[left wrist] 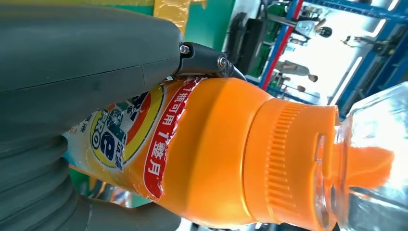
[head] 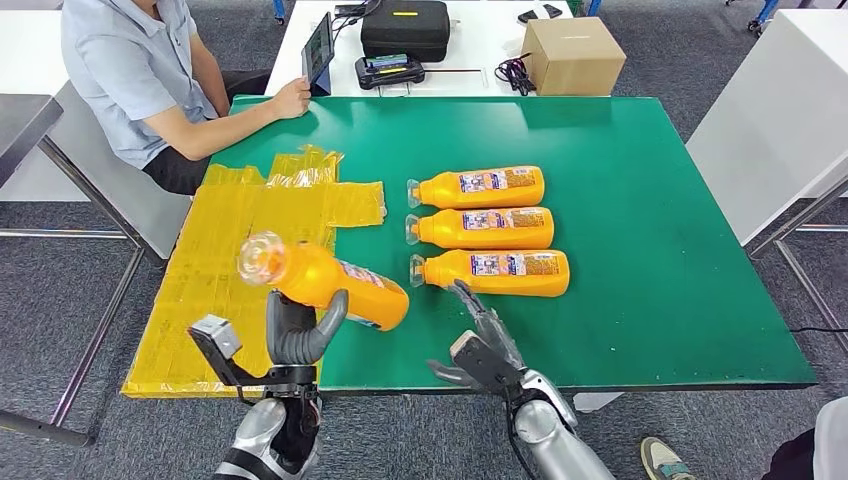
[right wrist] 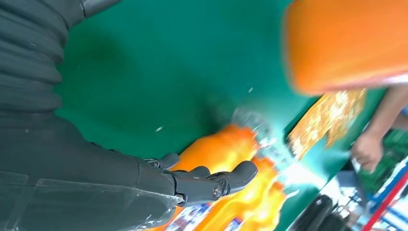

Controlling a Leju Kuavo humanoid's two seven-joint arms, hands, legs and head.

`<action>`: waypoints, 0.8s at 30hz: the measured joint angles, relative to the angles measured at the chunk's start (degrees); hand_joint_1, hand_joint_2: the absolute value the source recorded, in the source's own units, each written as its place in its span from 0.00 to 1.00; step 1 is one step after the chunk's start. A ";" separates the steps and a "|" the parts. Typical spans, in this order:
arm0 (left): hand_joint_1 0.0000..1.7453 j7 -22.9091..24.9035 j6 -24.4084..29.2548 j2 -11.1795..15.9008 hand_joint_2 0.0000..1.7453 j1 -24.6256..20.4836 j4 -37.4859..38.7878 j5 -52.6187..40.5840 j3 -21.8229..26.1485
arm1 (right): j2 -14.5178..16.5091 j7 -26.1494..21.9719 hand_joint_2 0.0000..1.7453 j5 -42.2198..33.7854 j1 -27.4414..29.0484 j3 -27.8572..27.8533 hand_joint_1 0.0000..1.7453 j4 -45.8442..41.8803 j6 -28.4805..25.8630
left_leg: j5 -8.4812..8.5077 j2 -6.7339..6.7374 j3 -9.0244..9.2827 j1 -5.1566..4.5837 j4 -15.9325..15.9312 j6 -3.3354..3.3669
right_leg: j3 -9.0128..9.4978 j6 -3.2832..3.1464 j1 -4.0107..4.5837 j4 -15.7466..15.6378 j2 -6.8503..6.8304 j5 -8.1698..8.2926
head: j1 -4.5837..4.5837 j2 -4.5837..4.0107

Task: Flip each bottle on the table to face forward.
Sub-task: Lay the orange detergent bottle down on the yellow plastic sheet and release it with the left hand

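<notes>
Holding: left hand (head: pixel 297 335) is gripping an orange bottle (head: pixel 330 281) around its body, lifted off the desk and tilted, clear cap end pointing up and toward the robot's left
Left wrist view: the bottle's label is facing the camera, grey thumb pressing over the label, orange neck and clear cap (left wrist: pixel 370 159) sticking out past the hand
Right hand: right hand (head: pixel 483 345) is hovering empty with fingers spread and extended, just in front of the nearest lying bottle (head: pixel 492 273); can't tell if a fingertip is touching it
Row: three orange bottles are lying on their sides, parallel, caps pointing to the robot's left, labels up — nearest one, middle bottle (head: pixel 482 228), far bottle (head: pixel 478 187); they're sitting close beside one another, roughly mid-desk
Surface: green desk (head: pixel 650 250) top, with yellow sheeting (head: pixel 240 240) covering its left part and hanging past the near-left corner; the held bottle is hanging over the boundary of yellow and green
Room: grey carpet floor (head: pixel 80 300); white table (head: pixel 480 45) is butting against the far edge, carrying a black case (head: pixel 405 28), a cardboard box (head: pixel 573 55), a tablet (head: pixel 319 48) and cables
Person: someone in a light blue shirt (head: pixel 130 60) is sitting at the far-left corner, one hand resting on the desk edge
</notes>
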 joint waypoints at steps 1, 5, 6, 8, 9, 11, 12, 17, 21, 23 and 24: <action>1.00 0.07 -0.02 0.05 1.00 0.18 -0.60 0.15 0.26 | 0.03 0.05 1.00 -0.02 0.02 -0.35 0.00 0.13 -0.11 | 0.00 0.00 0.00 0.00 0.00 0.00 | 0.00 0.00 0.00 0.00 0.00 0.00 | 0.00 0.00; 1.00 -1.98 7.72 0.47 1.00 0.52 -2.07 -6.92 0.86 | 0.37 0.10 1.00 -0.54 0.46 -2.12 0.00 0.44 -0.46 | 0.00 -0.01 0.00 0.00 0.00 0.00 | 0.00 0.00 0.00 0.00 0.00 0.00 | 0.01 0.00; 1.00 -2.84 12.30 0.67 1.00 0.50 -2.09 -12.06 1.08 | 0.42 0.07 1.00 -0.62 0.72 -2.62 0.00 0.44 -0.61 | 0.00 -0.01 0.00 0.00 0.00 0.00 | -0.01 0.00 0.00 0.00 0.00 0.00 | 0.01 0.00; 1.00 -4.41 22.26 0.93 1.00 0.29 -1.82 -28.04 2.39 | 0.44 -0.14 1.00 -0.58 1.36 -3.78 0.00 0.39 -0.84 | 0.00 -0.01 0.00 0.00 0.00 0.00 | -0.02 0.00 0.00 0.00 -0.01 0.00 | 0.01 0.00; 1.00 -4.73 25.38 0.96 1.00 0.04 -1.46 -36.90 3.64 | 0.46 -0.28 1.00 -0.49 1.68 -4.39 0.00 0.36 -0.87 | 0.00 -0.02 -0.01 0.00 0.00 0.00 | -0.02 0.00 0.00 0.00 -0.01 0.00 | 0.01 0.00; 1.00 -4.02 27.95 0.98 1.00 -0.48 -0.64 -52.71 6.62 | 0.57 -0.61 1.00 -0.26 2.27 -5.65 0.00 0.20 -0.90 | 0.00 -0.01 -0.01 0.00 0.00 0.00 | -0.02 0.00 0.00 0.00 -0.01 -0.01 | 0.01 0.00; 1.00 -2.91 28.15 0.99 1.00 -0.60 -0.34 -59.54 8.15 | 0.66 -0.76 1.00 -0.16 2.62 -6.28 0.00 0.01 -0.88 | 0.00 0.02 -0.01 0.00 0.00 0.00 | -0.02 0.00 0.00 0.00 0.00 -0.01 | 0.01 0.00; 1.00 3.63 28.50 1.38 1.00 -0.63 -0.18 -82.87 14.43 | 1.15 -1.43 1.00 0.14 4.55 -8.77 0.00 -1.23 -0.64 | 0.00 0.04 0.00 0.00 0.00 0.00 | -0.04 0.00 0.00 0.00 0.01 0.00 | 0.01 0.00; 1.00 8.76 28.61 2.14 1.00 -1.35 0.81 -90.90 15.96 | 1.56 -1.97 1.00 0.25 5.22 -9.44 0.00 -1.91 0.00 | 0.00 0.03 0.00 0.01 0.00 -0.01 | -0.05 0.00 0.01 0.00 0.01 0.00 | 0.01 0.00; 1.00 11.32 28.57 2.84 1.00 -2.44 2.84 -91.91 15.73 | 1.68 -2.15 1.00 0.22 5.35 -9.48 0.00 -2.26 0.31 | 0.00 0.03 0.00 0.01 0.00 -0.01 | -0.05 0.00 0.01 0.00 0.01 0.00 | 0.01 0.00; 1.00 12.96 28.51 3.36 1.00 -3.27 4.48 -92.14 15.33 | 1.75 -2.22 1.00 0.17 5.38 -9.49 0.00 -2.44 0.47 | 0.01 0.03 0.00 0.01 0.00 -0.01 | -0.05 0.00 0.00 0.00 0.01 0.00 | 0.01 0.00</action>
